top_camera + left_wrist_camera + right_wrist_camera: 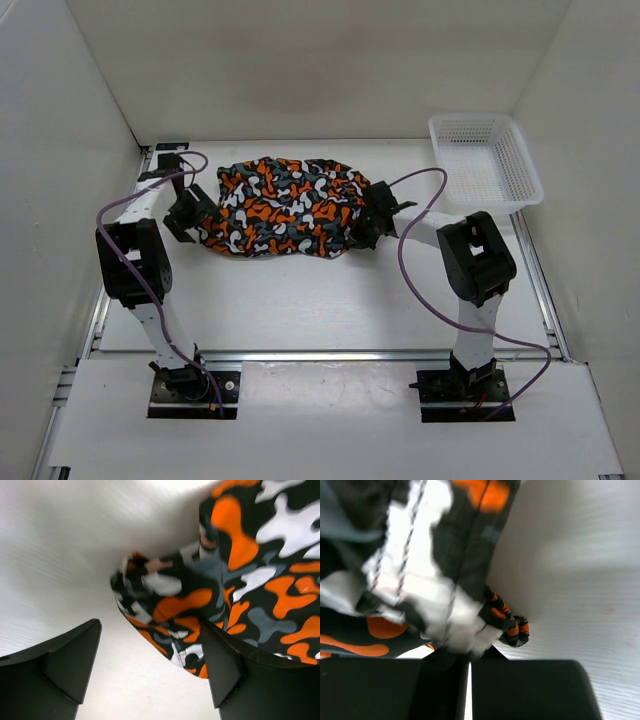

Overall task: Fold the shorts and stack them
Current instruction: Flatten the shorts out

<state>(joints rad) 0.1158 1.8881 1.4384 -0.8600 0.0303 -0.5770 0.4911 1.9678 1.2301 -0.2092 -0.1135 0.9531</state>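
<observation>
The shorts, in an orange, black, grey and white camouflage print, lie bunched in a wide heap at the middle back of the table. My left gripper is open at their left end; in the left wrist view the fabric edge lies between the jaws and partly over the right finger. My right gripper is shut on the shorts' right edge; in the right wrist view the fabric is pinched between the jaws.
A white plastic mesh basket stands at the back right corner of the table. White walls enclose the table on the left, back and right. Purple cables loop from both arms.
</observation>
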